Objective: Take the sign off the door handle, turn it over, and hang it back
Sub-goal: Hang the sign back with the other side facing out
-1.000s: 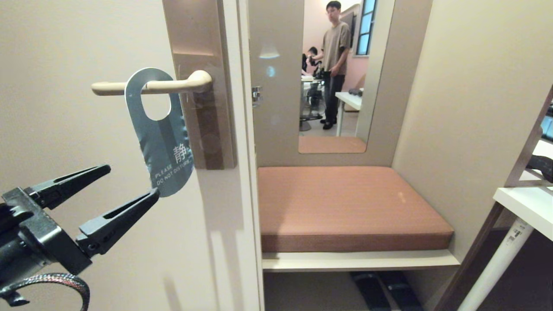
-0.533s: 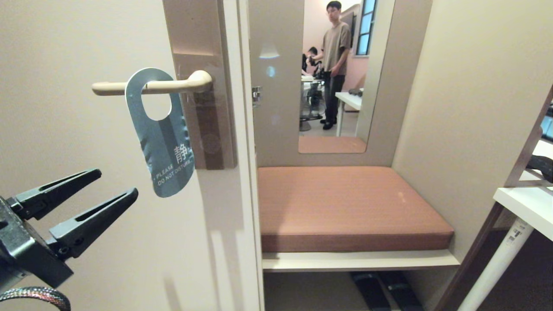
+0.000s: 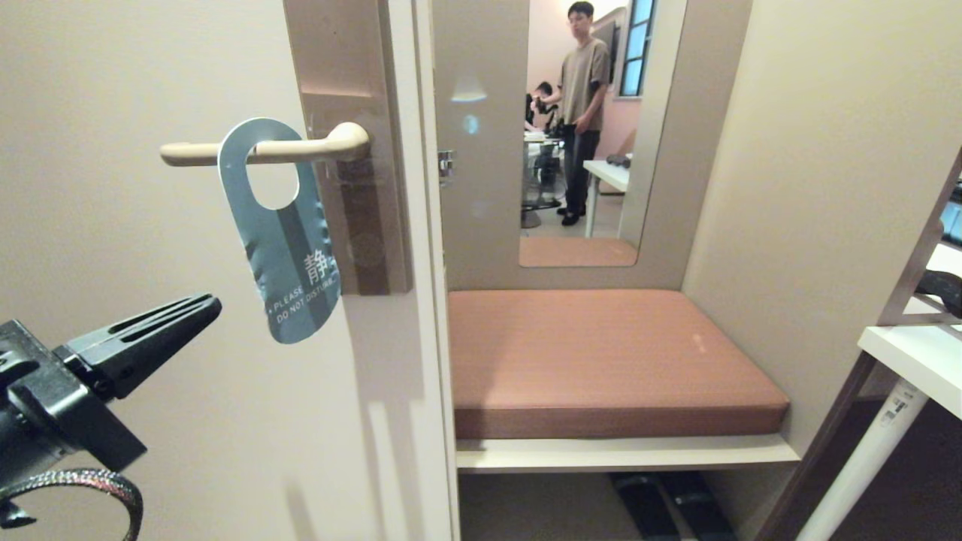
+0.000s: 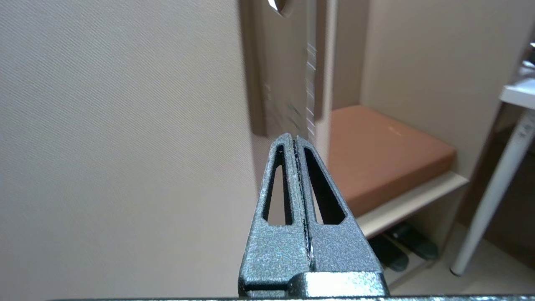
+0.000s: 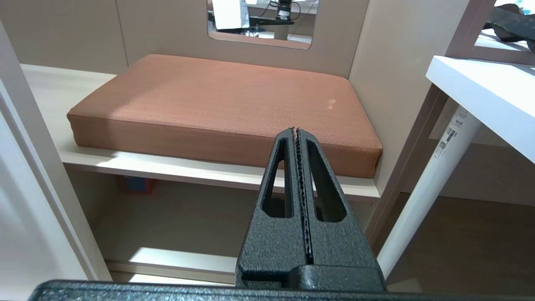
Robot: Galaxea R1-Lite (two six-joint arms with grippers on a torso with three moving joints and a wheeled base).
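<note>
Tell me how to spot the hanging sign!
Find the big beige door and its cream door handle. The sign hangs from that lever by its oval hole. It is the only slate-blue card there, with white words "PLEASE DO NOT DISTURB".

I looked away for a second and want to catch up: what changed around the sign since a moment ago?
The left end effector drew back from the sign's lower edge toward the lower left and closed on nothing. The sign hangs free on the handle, blue face out, its bottom swung slightly right. The right end effector stayed shut, parked by the cushion.
</note>
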